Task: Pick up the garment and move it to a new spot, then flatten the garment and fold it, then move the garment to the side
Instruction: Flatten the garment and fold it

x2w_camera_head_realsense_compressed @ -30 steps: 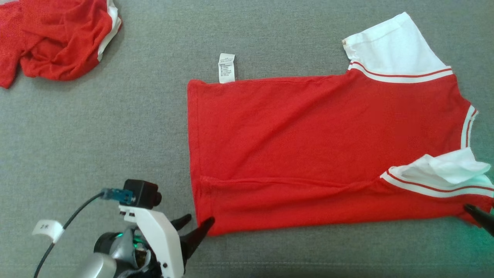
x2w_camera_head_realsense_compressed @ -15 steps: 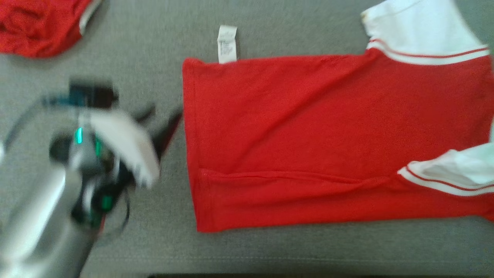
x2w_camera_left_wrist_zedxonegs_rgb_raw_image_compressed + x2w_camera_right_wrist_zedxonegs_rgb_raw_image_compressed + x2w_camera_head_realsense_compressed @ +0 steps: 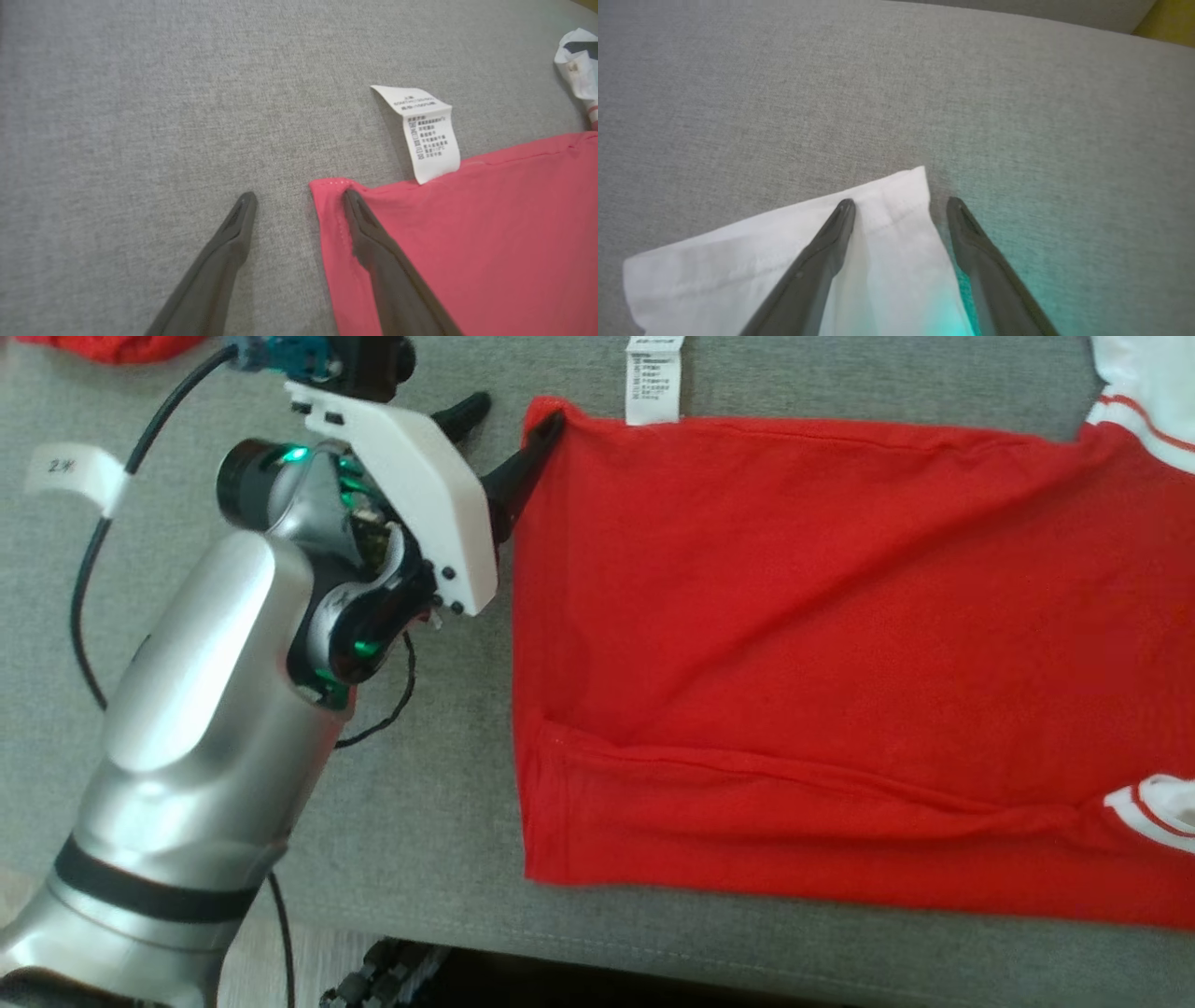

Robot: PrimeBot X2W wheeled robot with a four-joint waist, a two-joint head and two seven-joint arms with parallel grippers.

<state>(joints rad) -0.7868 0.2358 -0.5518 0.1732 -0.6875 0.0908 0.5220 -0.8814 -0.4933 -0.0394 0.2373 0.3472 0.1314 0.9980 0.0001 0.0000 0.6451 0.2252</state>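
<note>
1. Garment [image 3: 794,644], red, lies spread flat on the grey cushion [image 3: 420,784].
2. Left gripper [image 3: 299,195]: jaws wide, straddling the hem corner near the care label [image 3: 432,135]; nothing gripped.
3. Right gripper [image 3: 901,201]: jaws wide, straddling the white sleeve [image 3: 714,270] corner; nothing gripped.
</note>
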